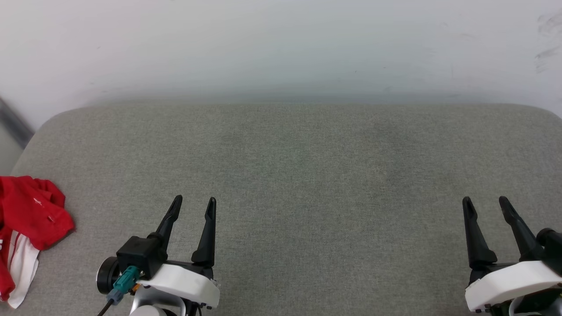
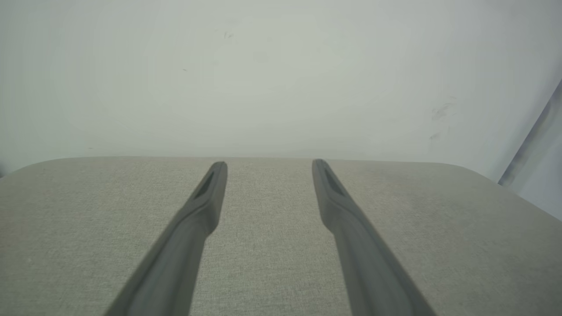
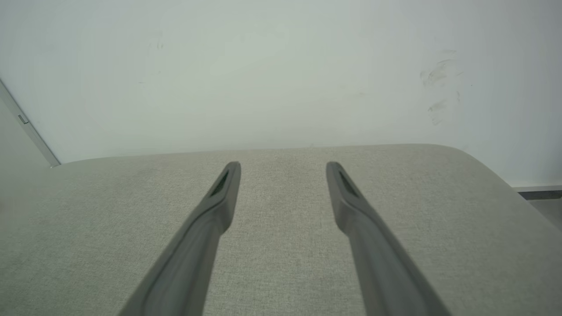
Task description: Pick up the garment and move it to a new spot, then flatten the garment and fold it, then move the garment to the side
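Plainly, the garment [image 1: 30, 210] lies crumpled at the left edge of the bench [image 1: 307, 153], toward its front-left corner, red folds bunched over a white part with red stripes; the edge of the head view cuts part of it off. Both pincers hover over the front edge, jaws spread wide and holding nothing: the left pincer [image 1: 195, 199] is near the garment but clear of it, and the right pincer [image 1: 484, 200] is well apart, toward the front-right corner.

Judging from this, the main risk is the heap's place at the edge: a sideways nudge while reaching could push it off the bench. A pinch on one loose fold could also lift only a sleeve, leaving the rest to drag and twist, which would make flattening harder. The right pincer has the whole bench to cross before it can help.

No brand, label or number can be read; a small white mark on the red cloth is too small to tell.
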Motion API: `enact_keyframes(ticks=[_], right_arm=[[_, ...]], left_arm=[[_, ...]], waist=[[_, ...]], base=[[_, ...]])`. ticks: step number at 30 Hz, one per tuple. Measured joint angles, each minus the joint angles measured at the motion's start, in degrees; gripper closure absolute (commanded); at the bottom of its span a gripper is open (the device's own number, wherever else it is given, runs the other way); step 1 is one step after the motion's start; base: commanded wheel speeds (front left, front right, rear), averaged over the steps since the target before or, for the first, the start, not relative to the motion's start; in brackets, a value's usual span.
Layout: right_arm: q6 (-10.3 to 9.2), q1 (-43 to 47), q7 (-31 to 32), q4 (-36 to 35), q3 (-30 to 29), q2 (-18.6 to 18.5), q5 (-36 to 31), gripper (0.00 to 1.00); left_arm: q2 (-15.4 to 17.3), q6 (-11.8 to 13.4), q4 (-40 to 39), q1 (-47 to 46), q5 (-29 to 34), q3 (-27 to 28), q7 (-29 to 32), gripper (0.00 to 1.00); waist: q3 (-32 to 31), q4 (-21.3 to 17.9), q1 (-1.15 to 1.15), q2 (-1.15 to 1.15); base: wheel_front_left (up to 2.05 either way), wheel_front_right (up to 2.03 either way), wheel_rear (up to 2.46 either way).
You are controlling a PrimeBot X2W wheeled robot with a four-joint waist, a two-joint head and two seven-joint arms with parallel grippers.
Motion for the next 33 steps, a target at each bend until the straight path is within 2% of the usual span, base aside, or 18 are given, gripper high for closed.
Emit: enact_keyframes(ticks=[23,33], right_arm=[[0.0,0.0,-2.0,-0.9,-0.4,0.0,-6.1,0.0],[0.0,0.0,-2.6,-0.6,-0.6,0.0,-5.7,0.0]], left_arm=[[-1.1,0.0,4.8,-0.7,3.5,0.3,-2.5,0.0],[-1.2,0.0,5.8,-1.2,3.0,0.8,-2.6,0.0]], waist=[[0.0,0.1,0.0,0.0],[0.3,0.1,0.0,0.0]], base=[[0.0,0.0,0.0],[0.0,0.0,0.0]])
